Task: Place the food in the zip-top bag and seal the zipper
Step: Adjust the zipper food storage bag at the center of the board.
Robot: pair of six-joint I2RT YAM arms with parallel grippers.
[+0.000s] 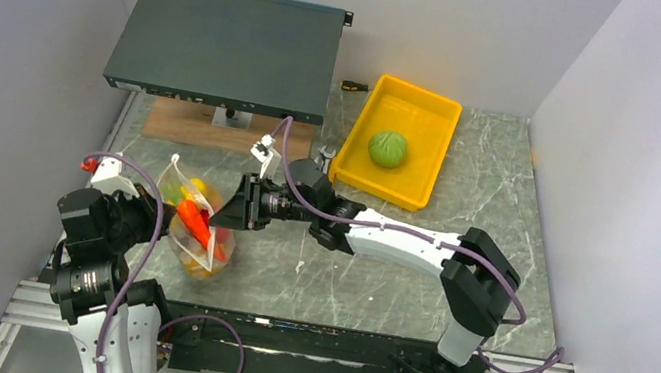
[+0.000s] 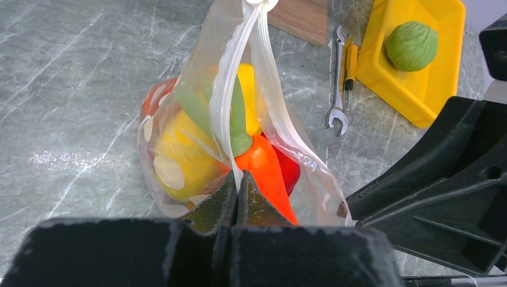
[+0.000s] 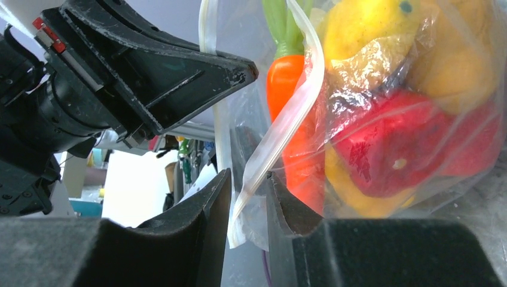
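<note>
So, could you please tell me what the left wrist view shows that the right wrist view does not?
Only the left wrist view: the yellow tray holding the cabbage, with a wrench beside it. The right wrist view: the right gripper, fingers apart, with the zipper between them. Both: the dotted bag holding the carrot and other food.

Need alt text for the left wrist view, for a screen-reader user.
The left gripper pinches the zipper of a clear dotted bag, which holds a carrot, a yellow fruit and a red fruit. Behind, a green cabbage sits in a yellow tray, with a wrench beside it on the grey table.
</note>
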